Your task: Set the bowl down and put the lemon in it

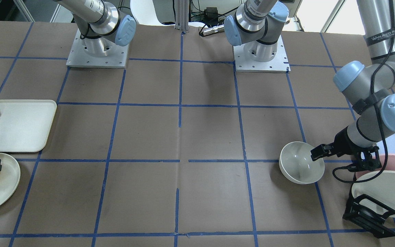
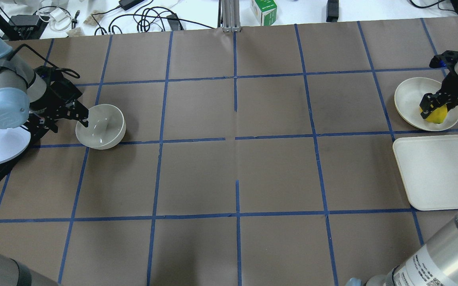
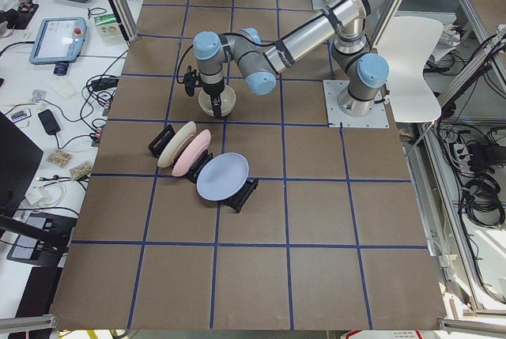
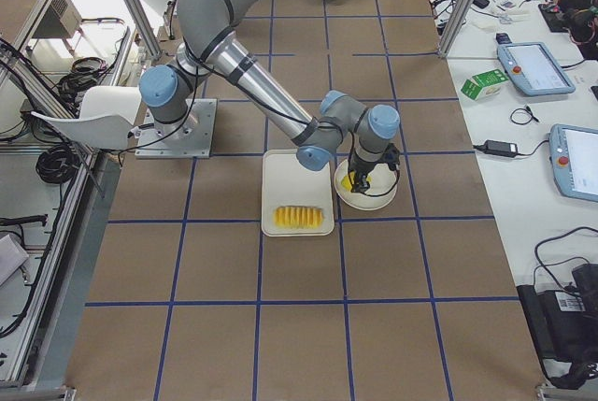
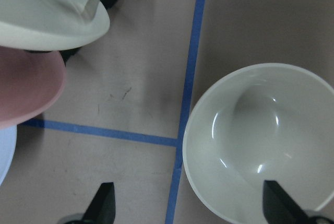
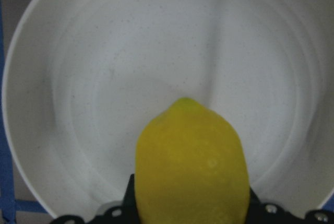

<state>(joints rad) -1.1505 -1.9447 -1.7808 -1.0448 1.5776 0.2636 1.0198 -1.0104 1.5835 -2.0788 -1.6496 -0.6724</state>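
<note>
my left gripper [image 5: 189, 200] is spread wide across the rim of the bowl [image 2: 101, 126], both fingers still above it, pinching nothing. the bowl sits at the left end of the table [image 2: 237, 174]. my right gripper [image 2: 435, 108] is clamped on the lemon [image 6: 192, 166] over the shallow plate [image 2: 410, 95] at the right end, tip pointing away from the wrist. the two are well apart, so i judge the right arm must carry leftward. the left arm's strap [image 1: 384, 34] reads roughly "wanjeed".
</note>
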